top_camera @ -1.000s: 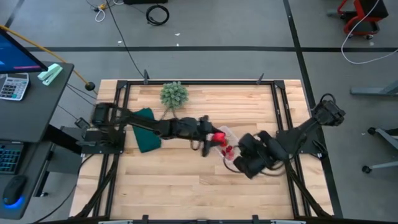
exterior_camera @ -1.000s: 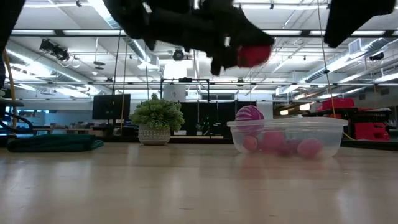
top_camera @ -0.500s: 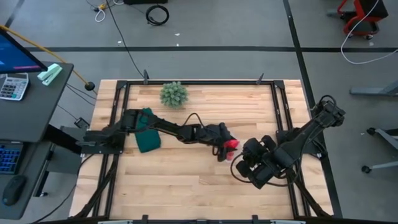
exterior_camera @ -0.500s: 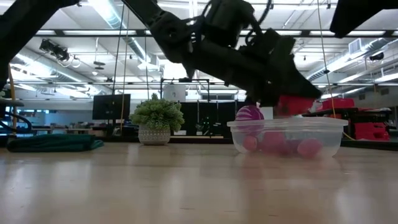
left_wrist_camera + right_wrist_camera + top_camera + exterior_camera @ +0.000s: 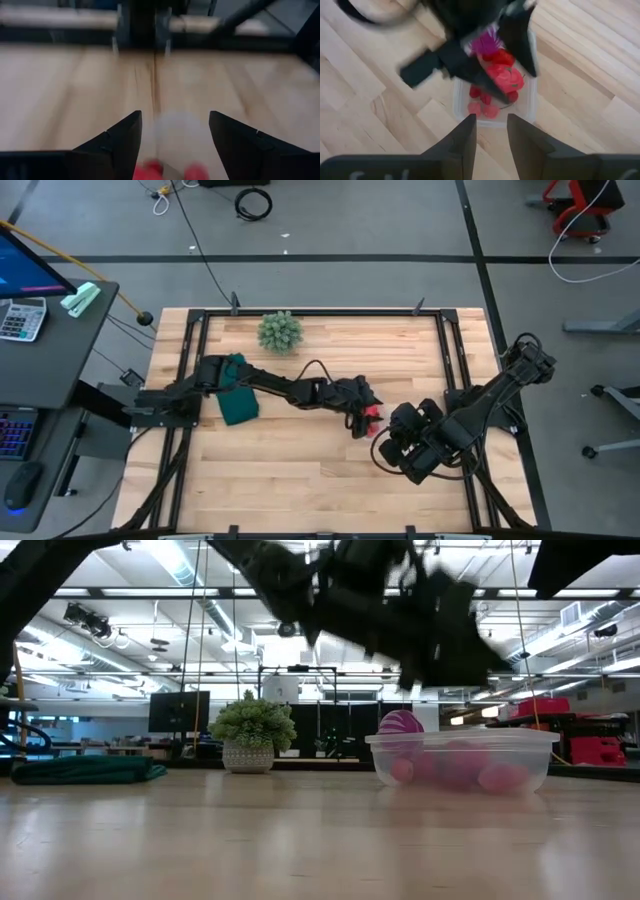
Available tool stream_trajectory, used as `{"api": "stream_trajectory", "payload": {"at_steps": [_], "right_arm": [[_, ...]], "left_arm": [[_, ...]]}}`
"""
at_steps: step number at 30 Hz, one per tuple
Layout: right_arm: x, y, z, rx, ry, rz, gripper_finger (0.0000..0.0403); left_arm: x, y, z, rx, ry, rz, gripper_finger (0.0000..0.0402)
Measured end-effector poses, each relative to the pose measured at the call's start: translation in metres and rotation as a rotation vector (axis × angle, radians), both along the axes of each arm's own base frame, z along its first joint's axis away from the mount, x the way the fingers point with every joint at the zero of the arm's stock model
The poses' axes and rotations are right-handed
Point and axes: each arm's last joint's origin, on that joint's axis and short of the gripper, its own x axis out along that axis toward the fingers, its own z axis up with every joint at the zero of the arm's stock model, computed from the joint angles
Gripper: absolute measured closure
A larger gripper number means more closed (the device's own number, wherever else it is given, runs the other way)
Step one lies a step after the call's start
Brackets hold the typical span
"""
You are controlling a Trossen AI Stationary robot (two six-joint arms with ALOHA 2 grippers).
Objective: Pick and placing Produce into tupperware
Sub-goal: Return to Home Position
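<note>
Judging the produce [image 5: 504, 78] settled in the tupperware [image 5: 527, 756], lift your spread, empty left end effector [image 5: 175, 114] clear, then retract toward the table's [image 5: 290, 485] 9 o'clock edge.

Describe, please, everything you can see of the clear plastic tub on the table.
The tub is small, clear plastic, rectangular with rounded corners and a flared rim, lidless, upright on the wooden table. It holds red and pink toy fruits and a striped purple-pink ball that tops the rim. The open left gripper hangs above, not touching.
</note>
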Motion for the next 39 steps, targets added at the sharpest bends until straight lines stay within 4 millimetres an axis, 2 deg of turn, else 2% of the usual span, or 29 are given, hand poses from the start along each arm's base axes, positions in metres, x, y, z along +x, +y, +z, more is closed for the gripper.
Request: {"api": "stream_trajectory", "payload": {"at_steps": [4,7,9,13,17,21,23,25,27,30,33,36,39], "right_arm": [[0.001,0.000,0.000,-0.015,0.012,0.034,0.0286],[0.001,0.000,0.000,-0.019,0.015,0.044,0.0286],[0.001,0.000,0.000,-0.021,0.027,0.062,0.0286],[0.001,0.002,0.001,0.017,0.049,0.103,0.0286],[0.002,0.003,0.001,0.037,0.030,0.102,0.0286],[0.005,-0.007,0.006,-0.207,0.140,0.374,0.0286],[0.012,-0.016,0.011,-0.393,0.134,0.445,0.0286],[0.023,-0.024,0.018,-0.540,0.016,0.346,0.0286],[0.036,-0.036,0.024,-0.606,-0.084,0.208,0.0286],[0.047,-0.057,0.022,-0.527,-0.065,0.153,0.0286],[0.056,-0.075,0.008,-0.408,-0.032,0.148,0.0286],[0.064,-0.086,-0.009,-0.411,-0.028,0.188,0.0286],[0.064,-0.098,-0.009,-0.374,-0.086,0.241,0.0286]], "left_arm": [[-0.006,0.005,0.054,0.055,-0.096,-0.009,0.0163],[-0.023,0.010,0.096,0.113,-0.088,-0.019,0.0163],[-0.042,0.014,0.126,0.166,-0.046,-0.030,0.0166],[-0.100,0.025,0.192,0.254,0.055,0.007,0.0176],[-0.172,0.033,0.243,0.297,0.124,0.117,0.0183],[-0.243,0.033,0.284,0.244,0.073,0.186,0.0182],[-0.271,0.033,0.291,0.203,0.094,0.202,0.0179],[-0.303,0.030,0.298,0.145,0.106,0.219,0.0178],[-0.330,0.029,0.301,0.089,0.117,0.238,0.0180],[-0.363,0.027,0.299,0.048,0.146,0.252,0.0185],[-0.385,0.027,0.291,-0.007,0.160,0.275,0.0188],[-0.397,0.027,0.277,-0.079,0.166,0.310,0.0187],[-0.407,0.027,0.258,-0.118,0.175,0.328,0.0184]]}}
